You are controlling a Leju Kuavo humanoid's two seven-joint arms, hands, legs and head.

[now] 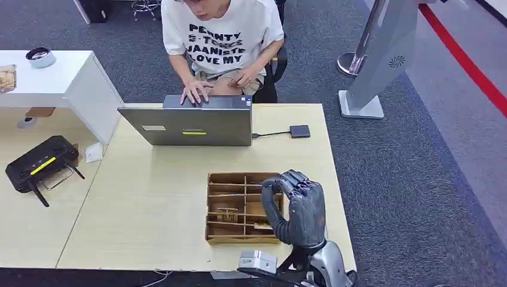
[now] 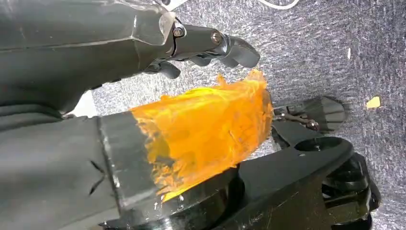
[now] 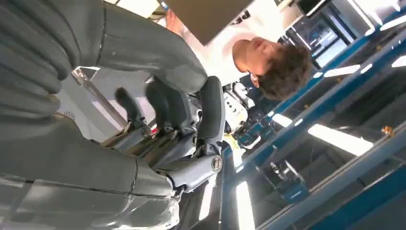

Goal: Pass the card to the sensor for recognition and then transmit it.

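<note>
The pale wooden bench (image 1: 149, 203) takes up most of the space in front of the robot, and a person (image 1: 221, 36) in a white printed T-shirt sits at its far side, one hand on the keyboard of an open grey laptop (image 1: 191, 124). A cable runs from the laptop's side to a small dark box (image 1: 300, 131) lying flat on the bench near the far right corner. Off to the left, a white cabinet (image 1: 54, 81) stands against the bench, and on a lower surface beside it lies a black router-like device (image 1: 40, 162) with a yellow stripe and antennas.

Close to the near edge of the bench sits a wooden tray (image 1: 218, 239) split into compartments; a few small items lie inside, too small to tell whether any is the card. The right robot hand (image 1: 299, 206) is raised above the tray's right edge, its back towards the camera, fingers curled forward and the thumb tip against the index fingertip, with nothing visible between them. The right wrist view shows the same: the fingers (image 3: 210, 110) are bent, thumb and index tips together, holding nothing.

The left robot hand (image 2: 201, 45) hangs low over grey carpet (image 2: 325, 48), fingers open with nothing in them.
</note>
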